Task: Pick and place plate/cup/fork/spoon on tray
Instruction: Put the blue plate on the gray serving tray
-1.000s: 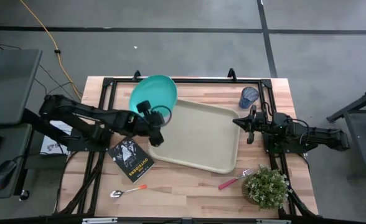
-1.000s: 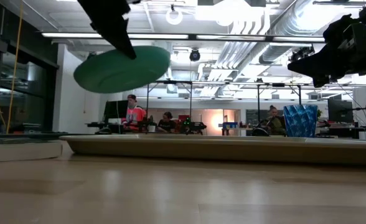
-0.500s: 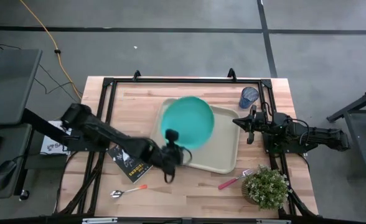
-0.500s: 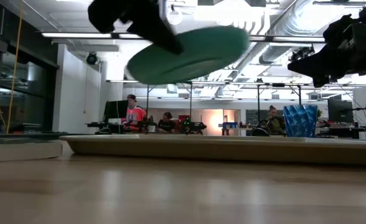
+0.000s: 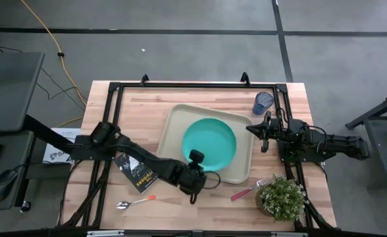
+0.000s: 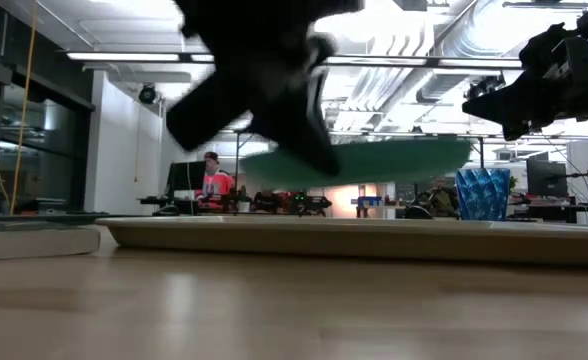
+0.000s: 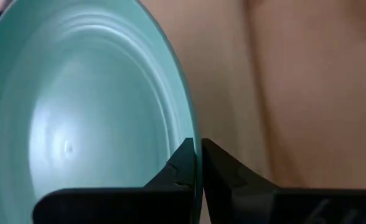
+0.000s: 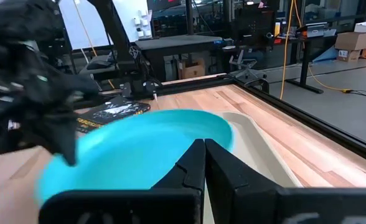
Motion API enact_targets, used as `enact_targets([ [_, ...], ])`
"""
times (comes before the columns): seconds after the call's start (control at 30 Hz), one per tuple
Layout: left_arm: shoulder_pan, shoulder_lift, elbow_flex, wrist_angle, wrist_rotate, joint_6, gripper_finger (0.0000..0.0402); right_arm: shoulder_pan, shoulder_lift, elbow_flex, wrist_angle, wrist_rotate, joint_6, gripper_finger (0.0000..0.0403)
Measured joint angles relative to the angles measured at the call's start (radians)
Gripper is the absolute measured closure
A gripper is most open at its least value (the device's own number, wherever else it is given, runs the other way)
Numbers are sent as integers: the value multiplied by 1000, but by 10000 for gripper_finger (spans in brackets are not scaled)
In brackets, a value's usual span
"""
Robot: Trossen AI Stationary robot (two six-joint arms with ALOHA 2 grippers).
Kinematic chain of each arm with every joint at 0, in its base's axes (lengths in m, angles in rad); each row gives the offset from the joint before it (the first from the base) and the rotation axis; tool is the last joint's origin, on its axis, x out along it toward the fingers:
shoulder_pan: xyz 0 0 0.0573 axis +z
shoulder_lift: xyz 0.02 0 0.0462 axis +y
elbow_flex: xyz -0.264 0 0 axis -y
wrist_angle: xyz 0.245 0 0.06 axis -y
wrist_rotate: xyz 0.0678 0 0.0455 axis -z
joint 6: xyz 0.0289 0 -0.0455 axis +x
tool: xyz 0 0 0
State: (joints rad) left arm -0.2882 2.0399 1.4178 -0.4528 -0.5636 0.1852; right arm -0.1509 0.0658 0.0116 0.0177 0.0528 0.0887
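The left end effector (image 5: 195, 172) has the plate (image 5: 208, 144) pinched by its near rim, fingers (image 7: 184, 163) pressed together on the thin edge with the teal plastic between them. The plate hangs above the middle of the tray (image 5: 174, 122), nearly level and clear of the tray floor in the low view. It looks light, stiff and slick: a rim pinch like this holds it, but the far side could sag or swing, so a low, level release seems wise.

The right end effector (image 5: 261, 133) waits at the tray's right side, its fingers closed with nothing between them.

The cup (image 5: 263, 102) stands on the tabletop (image 5: 141, 105) off the tray's far right corner; thin walls, likely best taken across the body. The fork (image 5: 246, 191) lies near the plant (image 5: 280, 198), the spoon (image 5: 135, 201) by the book (image 5: 139, 169). Both are flat and slim, best caught across the handle.

Hard to make out: the left end effector is a blur in the low view, and how deep its grip bites on the rim stays hidden.
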Motion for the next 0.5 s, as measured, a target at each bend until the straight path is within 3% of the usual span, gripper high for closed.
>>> enact_targets([
  [0.27,41,-7,-139,173,63,-41,401,0,0,0,0,0,0,403],
  [0.5,41,-8,-147,193,75,-4,401,0,0,0,0,0,0,403],
])
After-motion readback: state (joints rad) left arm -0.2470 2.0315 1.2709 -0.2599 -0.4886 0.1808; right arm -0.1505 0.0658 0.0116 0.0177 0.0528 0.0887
